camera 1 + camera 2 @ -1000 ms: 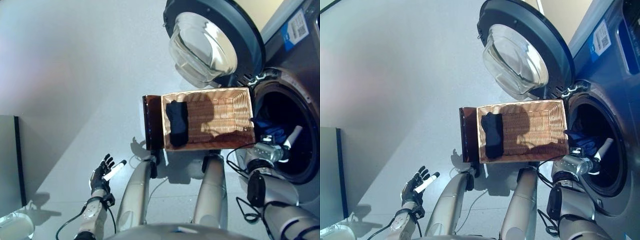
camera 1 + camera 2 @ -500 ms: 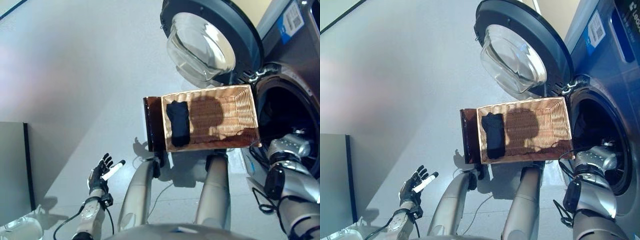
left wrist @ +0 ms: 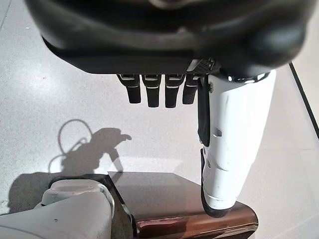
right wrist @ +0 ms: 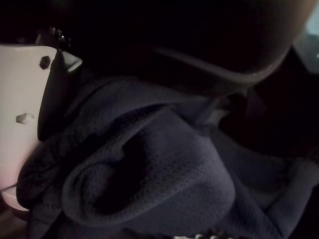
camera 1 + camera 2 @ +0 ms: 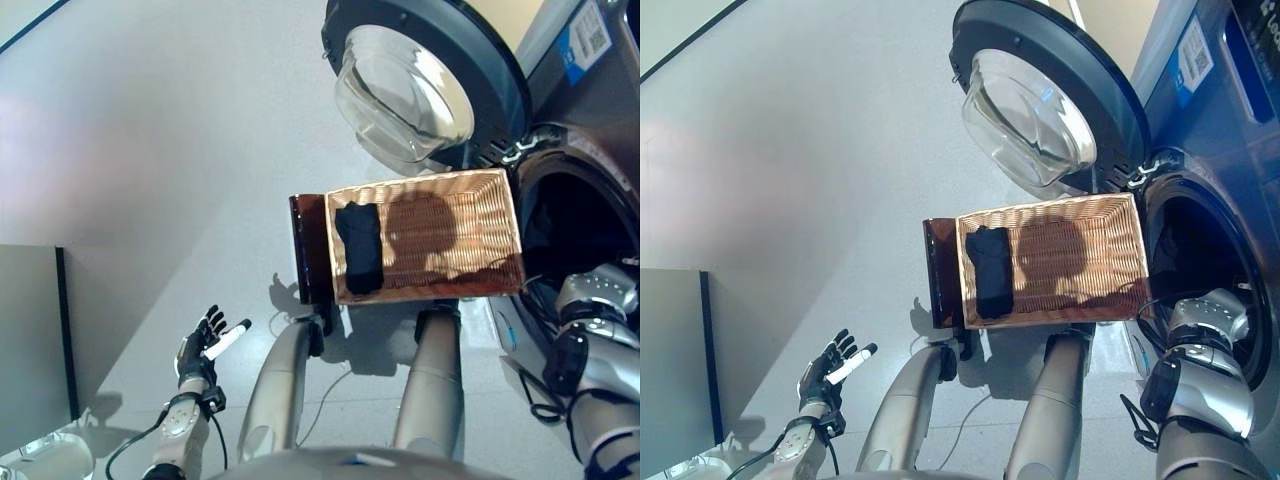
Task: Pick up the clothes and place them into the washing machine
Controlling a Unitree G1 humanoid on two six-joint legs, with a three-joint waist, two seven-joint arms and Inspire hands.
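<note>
A wicker basket (image 5: 475, 225) stands in front of me with a dark folded garment (image 5: 360, 247) lying at its left end. The washing machine's drum opening (image 5: 590, 225) gapes at the right. My right arm reaches into it, so the head views show only its forearm and wrist (image 5: 597, 295). In the right wrist view, a bunched dark blue garment (image 4: 164, 169) fills the space past my right hand (image 4: 25, 124), pressed against the white thumb inside the dark drum. My left hand (image 5: 205, 345) hangs open at lower left over the floor, holding nothing.
The round glass door (image 5: 415, 85) of the machine stands swung open above the basket. A dark brown stand (image 5: 305, 250) sits against the basket's left side. A grey panel (image 5: 30, 340) edges the floor at lower left.
My right hand went deeper into the drum; its white thumb and the blue cloth no longer show in the head views. The camera shifted slightly. The left hand stayed put.
</note>
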